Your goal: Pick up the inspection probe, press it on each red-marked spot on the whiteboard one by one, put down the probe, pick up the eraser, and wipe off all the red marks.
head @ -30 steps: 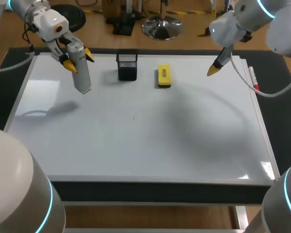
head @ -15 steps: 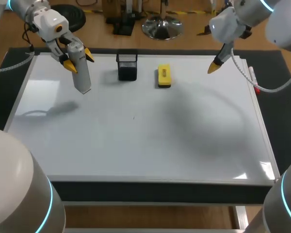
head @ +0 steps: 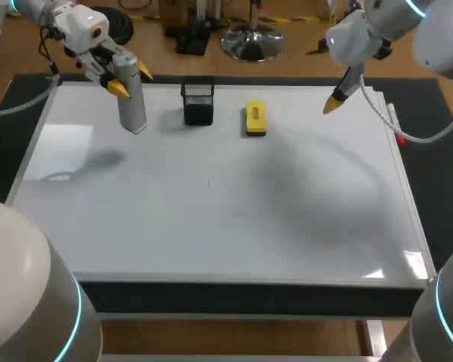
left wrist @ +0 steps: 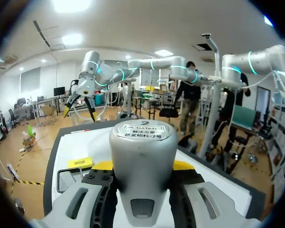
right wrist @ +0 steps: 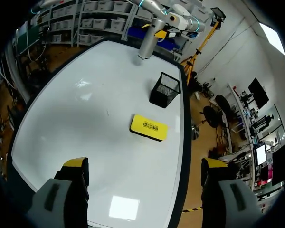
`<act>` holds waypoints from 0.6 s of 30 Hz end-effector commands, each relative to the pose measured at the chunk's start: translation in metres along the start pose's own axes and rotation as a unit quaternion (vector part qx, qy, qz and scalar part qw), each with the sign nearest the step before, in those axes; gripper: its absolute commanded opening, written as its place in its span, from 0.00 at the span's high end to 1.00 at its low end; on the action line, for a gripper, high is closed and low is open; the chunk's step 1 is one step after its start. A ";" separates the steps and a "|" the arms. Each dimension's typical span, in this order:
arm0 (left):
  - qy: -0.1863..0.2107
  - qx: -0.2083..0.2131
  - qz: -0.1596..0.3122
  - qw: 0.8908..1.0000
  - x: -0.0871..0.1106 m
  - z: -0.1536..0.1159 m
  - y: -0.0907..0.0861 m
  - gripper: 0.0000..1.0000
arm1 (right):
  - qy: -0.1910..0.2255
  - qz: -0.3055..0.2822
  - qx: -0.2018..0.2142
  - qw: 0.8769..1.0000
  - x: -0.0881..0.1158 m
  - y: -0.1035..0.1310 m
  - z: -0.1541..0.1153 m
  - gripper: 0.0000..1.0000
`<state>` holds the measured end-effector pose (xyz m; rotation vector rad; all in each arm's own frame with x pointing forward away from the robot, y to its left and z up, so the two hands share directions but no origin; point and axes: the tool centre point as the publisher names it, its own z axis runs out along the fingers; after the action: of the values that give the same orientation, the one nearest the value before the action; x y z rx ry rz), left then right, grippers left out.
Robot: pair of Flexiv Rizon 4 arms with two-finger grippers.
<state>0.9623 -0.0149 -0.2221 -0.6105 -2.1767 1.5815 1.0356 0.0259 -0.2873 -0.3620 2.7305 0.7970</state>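
1. Left jaws: closed on the inspection probe (head: 131, 96). In the left wrist view the grey probe body fills the gap between the jaws, and one yellow fingertip (left wrist: 102, 165) bears on each side of it. The probe hangs nearly upright below the jaws. Its lower end is clear of the whiteboard (head: 211, 226), and its shadow falls apart from it on the board surface.

2. Left arm (head: 75, 30): I read it at the far left corner of the whiteboard. The black mesh holder (head: 198, 102) stands on the board just beside the probe, on the side toward the right jaws.

3. Right jaws: open and gripping nothing. In the right wrist view the two fingertips (right wrist: 76, 164) stand wide apart with bare whiteboard between them.

4. Right arm (head: 362, 34): it holds the jaws above the far right part of the board.

5. Eraser (head: 255, 118): yellow, lying flat on the board ahead of the right jaws and between them and the mesh holder, touching neither.

6. A red-capped marker (head: 393, 121) lies along the board's edge near the right jaws.

7. The whiteboard lies flat on the dark desk (head: 442, 188).
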 end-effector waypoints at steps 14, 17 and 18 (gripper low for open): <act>-0.182 -0.025 -0.079 0.980 -0.039 0.031 -0.038 1.00 | 0.002 0.000 0.002 1.000 -0.001 0.000 -0.001 0.00; -0.194 -0.029 -0.081 0.977 -0.049 0.034 -0.043 1.00 | 0.002 0.000 0.002 1.000 -0.001 0.000 -0.001 0.00; -0.203 -0.028 -0.084 0.975 -0.052 0.035 -0.045 1.00 | 0.002 0.000 0.002 1.000 -0.001 0.000 -0.001 0.00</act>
<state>0.9865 -0.0757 -0.1971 -0.2632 -2.3438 1.5968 1.0358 0.0259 -0.2871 -0.3622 2.7314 0.7953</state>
